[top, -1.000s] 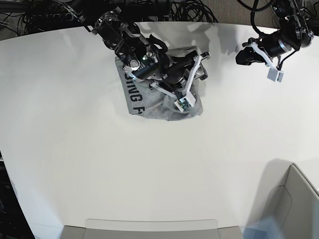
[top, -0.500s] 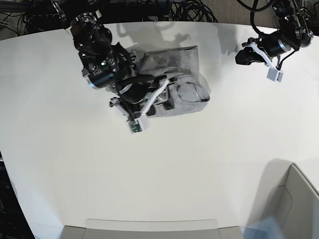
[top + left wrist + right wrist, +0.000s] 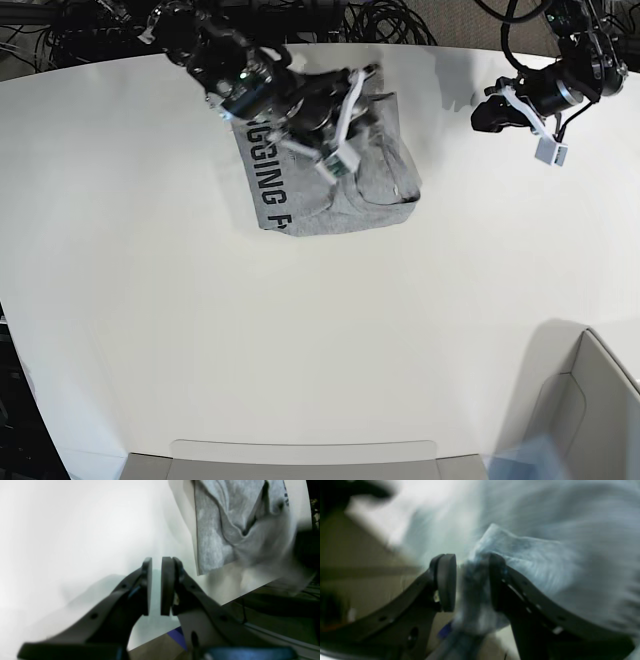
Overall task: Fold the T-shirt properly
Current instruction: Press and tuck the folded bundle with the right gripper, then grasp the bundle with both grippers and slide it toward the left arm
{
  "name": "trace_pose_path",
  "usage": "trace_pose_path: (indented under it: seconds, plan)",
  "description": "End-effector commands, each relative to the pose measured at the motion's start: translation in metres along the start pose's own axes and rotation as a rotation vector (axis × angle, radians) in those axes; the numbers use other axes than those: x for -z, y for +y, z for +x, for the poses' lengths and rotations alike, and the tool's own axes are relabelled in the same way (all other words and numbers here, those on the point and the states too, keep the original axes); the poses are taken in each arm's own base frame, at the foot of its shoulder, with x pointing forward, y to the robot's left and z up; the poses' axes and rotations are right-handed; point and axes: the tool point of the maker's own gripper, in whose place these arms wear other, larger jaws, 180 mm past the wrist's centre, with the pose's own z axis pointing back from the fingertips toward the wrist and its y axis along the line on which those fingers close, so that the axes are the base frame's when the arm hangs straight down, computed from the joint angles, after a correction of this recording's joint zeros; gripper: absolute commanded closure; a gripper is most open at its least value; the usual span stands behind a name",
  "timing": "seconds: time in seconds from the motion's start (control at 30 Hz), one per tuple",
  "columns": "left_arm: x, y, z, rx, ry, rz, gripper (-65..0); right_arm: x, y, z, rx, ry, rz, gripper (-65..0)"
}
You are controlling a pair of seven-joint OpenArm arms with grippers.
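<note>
**Shirt half-folded at the table's far edge; my right jaws are around a fold**

The T-shirt (image 3: 330, 190) lies bunched on the table (image 3: 300, 350) near its far edge, lettering showing on one side. It looks light, limp and non-slip, and won't hold shape, so I'd take hems or fold edges, not mid-panel. My right gripper (image 3: 472, 580) is over the shirt with a wad of grey cloth between part-open jaws; blur, so I can't tell if it's clamped. My left gripper (image 3: 157, 586) is well clear of the shirt, jaws nearly together, nothing held.
</note>
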Motion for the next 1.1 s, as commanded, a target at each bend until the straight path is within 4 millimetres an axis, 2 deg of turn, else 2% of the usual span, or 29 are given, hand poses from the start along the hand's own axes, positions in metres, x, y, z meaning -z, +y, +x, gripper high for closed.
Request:
trace_pose_path:
  seconds: [0.0,0.07,0.13,0.27,0.33,0.43,0.53,0.57,0.7,0.8,0.93,1.07]
  plan:
    - [-0.004,-0.002,0.008,0.018,-0.025,-0.008,-6.8,-0.001,0.014,0.008,-0.031,-0.025,0.032,-21.2]
    - [-0.003,-0.003,0.013,0.024,-0.035,-0.01,-6.8,0.002,0.034,0.003,-0.073,-0.007,0.076,-21.2]
    - [-0.003,-0.003,0.015,0.025,-0.04,-0.012,-6.8,0.002,0.04,0.008,-0.102,-0.02,0.088,-21.1]
    - [-0.003,-0.003,0.014,0.025,-0.037,-0.012,-6.8,-0.002,0.028,0.026,-0.12,-0.062,0.053,-21.1]
    - [-0.003,-0.003,0.015,0.026,-0.038,-0.012,-6.8,-0.007,0.009,0.041,-0.091,-0.1,0.008,-21.1]
    - [-0.001,-0.007,0.017,0.029,-0.048,-0.023,-6.4,-0.022,-0.035,0.067,-0.002,-0.179,-0.09,-21.0]
    - [0.005,-0.03,0.037,0.103,-0.078,-0.067,-2.7,-0.044,-0.087,0.077,0.055,-0.224,-0.212,-16.1]
    - [0.01,-0.043,0.04,0.143,-0.07,-0.094,-0.4,-0.048,-0.099,0.077,0.057,-0.226,-0.243,-13.6]
    - [0.032,-0.116,0.048,0.333,-0.036,-0.256,0.0,-0.068,-0.152,0.069,0.098,-0.211,-0.375,-2.4]
    - [0.045,-0.152,0.047,0.417,-0.005,-0.352,0.0,-0.074,-0.182,0.061,0.069,-0.169,-0.429,-0.8]
    - [0.062,-0.182,0.026,0.4,0.093,-0.411,0.0,-0.078,-0.215,0.051,-0.011,-0.106,-0.452,-0.6]
    - [0.08,-0.193,0.001,0.443,0.206,-0.369,0.0,-0.074,-0.227,0.04,-0.071,-0.047,-0.436,-0.5]
